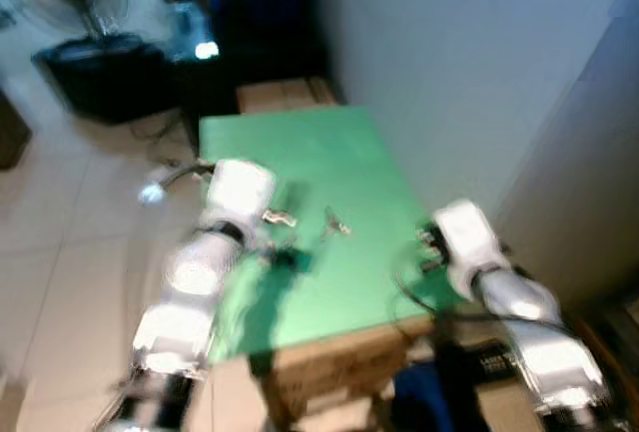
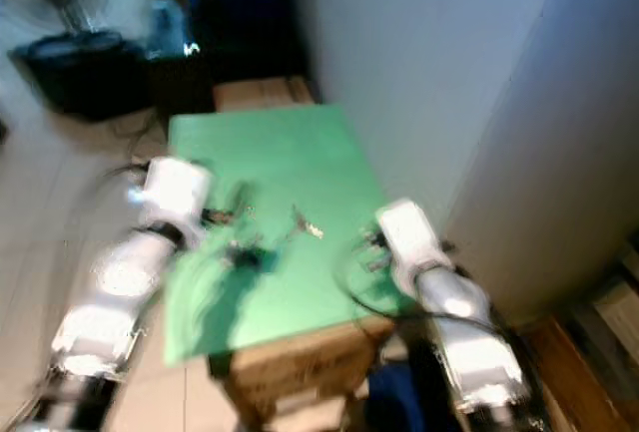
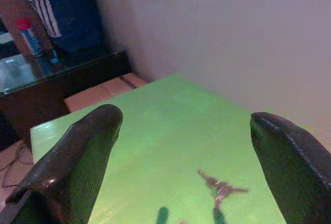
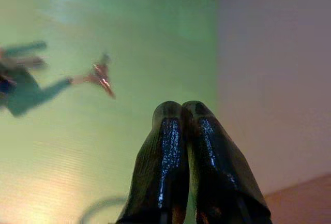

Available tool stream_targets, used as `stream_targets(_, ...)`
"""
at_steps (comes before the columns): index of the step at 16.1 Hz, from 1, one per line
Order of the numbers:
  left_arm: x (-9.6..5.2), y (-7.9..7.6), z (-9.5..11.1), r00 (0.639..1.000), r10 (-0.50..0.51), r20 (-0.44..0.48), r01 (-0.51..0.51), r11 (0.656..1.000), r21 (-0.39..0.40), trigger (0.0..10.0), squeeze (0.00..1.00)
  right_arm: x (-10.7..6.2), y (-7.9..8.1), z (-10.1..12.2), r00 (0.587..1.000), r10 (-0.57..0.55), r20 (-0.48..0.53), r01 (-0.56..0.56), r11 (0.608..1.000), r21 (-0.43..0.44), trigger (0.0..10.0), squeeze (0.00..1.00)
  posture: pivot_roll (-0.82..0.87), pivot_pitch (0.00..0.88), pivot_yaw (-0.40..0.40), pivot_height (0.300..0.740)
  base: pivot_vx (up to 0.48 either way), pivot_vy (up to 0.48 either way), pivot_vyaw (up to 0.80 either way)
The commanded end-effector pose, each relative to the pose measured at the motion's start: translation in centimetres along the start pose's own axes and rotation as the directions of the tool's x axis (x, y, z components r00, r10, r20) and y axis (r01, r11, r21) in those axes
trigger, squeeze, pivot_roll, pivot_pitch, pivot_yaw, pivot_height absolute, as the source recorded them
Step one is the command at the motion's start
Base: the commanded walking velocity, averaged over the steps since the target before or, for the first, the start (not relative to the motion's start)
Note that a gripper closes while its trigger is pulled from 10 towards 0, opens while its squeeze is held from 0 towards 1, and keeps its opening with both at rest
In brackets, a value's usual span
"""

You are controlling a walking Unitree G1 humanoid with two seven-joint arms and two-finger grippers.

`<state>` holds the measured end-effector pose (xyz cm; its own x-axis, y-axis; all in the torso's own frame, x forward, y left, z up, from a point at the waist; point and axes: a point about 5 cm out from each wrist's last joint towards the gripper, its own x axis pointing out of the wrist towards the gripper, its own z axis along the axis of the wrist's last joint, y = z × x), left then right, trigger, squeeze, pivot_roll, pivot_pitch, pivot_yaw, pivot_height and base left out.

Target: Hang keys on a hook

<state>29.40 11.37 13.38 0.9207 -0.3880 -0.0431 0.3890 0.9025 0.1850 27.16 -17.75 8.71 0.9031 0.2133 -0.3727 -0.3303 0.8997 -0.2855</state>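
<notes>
Your keys (image 1: 336, 223) lie flat near the middle of the green table (image 1: 300, 153), apart from both grippers, so they can be picked from above. Your left gripper (image 3: 186, 151) is spread wide and pointing level, high over the table's left half, which looks like the start of a grasp. Your right gripper (image 4: 181, 111) is pressed together, holding nothing, high over the right edge by the wall (image 1: 459, 63). That wall hems in the right side; the left side opens onto bare floor (image 1: 70, 222). No hook can be made out.
</notes>
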Motion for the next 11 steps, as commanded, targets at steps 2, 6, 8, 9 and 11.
stream_targets(2,-0.70,1.31,-0.34,0.999,0.041,-0.021,-0.040,0.999,0.015,10.0,0.00,0.30,0.61,1.48,0.998,0.005,0.062,-0.006,1.000,0.025,10.0,0.00,-0.12,0.000,-0.009,0.718,0.362,0.000,0.00)
stream_targets(6,-0.84,1.45,-0.34,0.998,0.052,-0.018,-0.052,0.999,0.013,10.0,0.00,0.30,0.99,1.31,0.998,0.040,0.058,-0.041,0.999,0.009,10.0,0.00,-0.11,0.000,-0.012,0.718,0.269,0.000,0.00)
stream_targets(8,-0.94,1.54,-0.34,0.998,0.059,-0.022,-0.059,0.998,0.019,10.0,0.00,0.32,1.11,1.34,0.997,0.049,0.062,-0.050,0.999,0.013,10.0,0.00,-0.11,0.000,-0.014,0.718,0.000,0.000,0.00)
stream_targets(9,-1.14,1.59,-0.52,0.998,0.059,-0.034,-0.058,0.998,0.028,10.0,0.00,0.35,1.22,1.40,0.996,0.055,0.066,-0.056,0.998,0.021,10.0,0.00,-0.10,0.000,-0.018,0.718,0.000,0.000,0.00)
stream_targets(11,-1.32,1.64,-0.63,0.998,0.056,-0.039,-0.055,0.998,0.031,10.0,0.00,0.40,1.24,1.43,0.996,0.057,0.066,-0.059,0.998,0.029,10.0,0.00,-0.10,0.000,-0.019,0.718,0.000,0.000,0.00)
